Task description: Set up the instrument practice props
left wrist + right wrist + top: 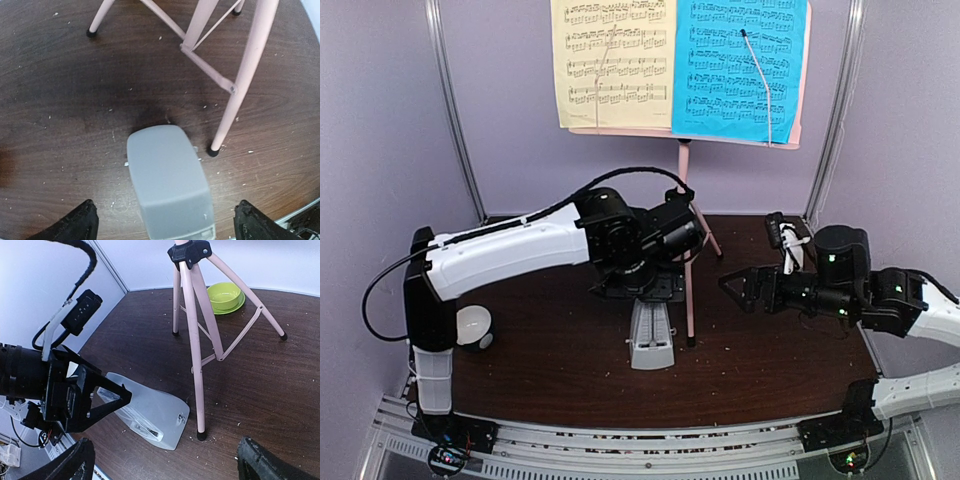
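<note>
the small white-grey pyramid metronome with a clear cover [167, 185] sits near the middle of the front edge of the dark wooden counter [540, 370], just beside the black-capped foot of the nearest leg of the pink music stand with tripod legs [688, 250]. it seems to stand rather than lie on its side. its long axis runs up and down, the wider base on the counter. the left claw [166, 222] hangs directly over it, black fingers wide apart, one on each side of the body with counter showing in both gaps — straddling it across its width, gripping nothing. the right claw [167, 462] is also spread and empty. it hovers right of the stand's leg, clearly the farther of the two, so any next move on the metronome looks like the left arm's. the casing is smooth matte plastic with rounded corners and a taper that could let pads slip toward the narrow end. the stand's legs are thin painted tubes. a yellow paper sheet-music page [612, 62] and a blue one [745, 65] rest side by side on its panel, toward the back edge. a green bowl on a saucer [225, 296] sits further back, and a small white bowl [475, 325] is by the left edge.
</note>
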Tool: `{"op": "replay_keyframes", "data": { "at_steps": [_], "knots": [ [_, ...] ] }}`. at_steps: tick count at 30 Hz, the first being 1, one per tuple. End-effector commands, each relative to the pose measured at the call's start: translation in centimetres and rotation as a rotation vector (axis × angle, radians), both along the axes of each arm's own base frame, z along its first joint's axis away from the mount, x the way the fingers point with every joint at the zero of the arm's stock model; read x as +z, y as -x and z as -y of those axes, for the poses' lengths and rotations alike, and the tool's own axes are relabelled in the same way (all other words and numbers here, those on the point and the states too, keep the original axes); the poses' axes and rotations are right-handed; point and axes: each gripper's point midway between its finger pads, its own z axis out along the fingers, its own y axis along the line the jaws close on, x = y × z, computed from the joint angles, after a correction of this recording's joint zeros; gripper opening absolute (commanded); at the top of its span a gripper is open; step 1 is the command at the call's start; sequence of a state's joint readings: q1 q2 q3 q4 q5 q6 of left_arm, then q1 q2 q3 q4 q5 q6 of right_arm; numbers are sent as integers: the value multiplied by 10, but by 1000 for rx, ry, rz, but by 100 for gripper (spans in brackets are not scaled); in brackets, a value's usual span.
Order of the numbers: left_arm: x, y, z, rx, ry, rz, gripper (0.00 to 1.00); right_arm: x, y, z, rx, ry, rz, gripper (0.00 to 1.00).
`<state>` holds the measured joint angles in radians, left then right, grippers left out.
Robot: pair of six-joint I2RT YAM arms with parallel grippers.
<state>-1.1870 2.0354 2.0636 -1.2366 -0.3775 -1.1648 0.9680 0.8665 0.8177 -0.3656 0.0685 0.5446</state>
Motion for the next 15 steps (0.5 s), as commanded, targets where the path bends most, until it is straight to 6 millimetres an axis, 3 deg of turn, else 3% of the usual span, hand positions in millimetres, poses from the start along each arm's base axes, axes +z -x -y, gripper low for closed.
{"op": "replay_keyframes", "data": {
  "at_steps": [1,6,9,10,13,15],
  "knots": [
    [62,-11,-8,-24,126,129,98,17,-10,8,-142,-27,14,100],
    [99,-15,-46,-133,253,197,98,21,-18,2,-270,-59,-38,100],
    [116,-24,-89,-87,377,242,98,20,-20,-14,-355,-29,-61,100],
    [113,-26,-99,-73,379,256,98,25,-18,-20,-363,-32,-59,100],
    [115,-25,-147,18,338,347,98,14,-15,-51,-371,31,-68,100],
    [100,-20,-171,55,306,325,98,10,-11,-70,-367,55,-89,100]
  ]
}}
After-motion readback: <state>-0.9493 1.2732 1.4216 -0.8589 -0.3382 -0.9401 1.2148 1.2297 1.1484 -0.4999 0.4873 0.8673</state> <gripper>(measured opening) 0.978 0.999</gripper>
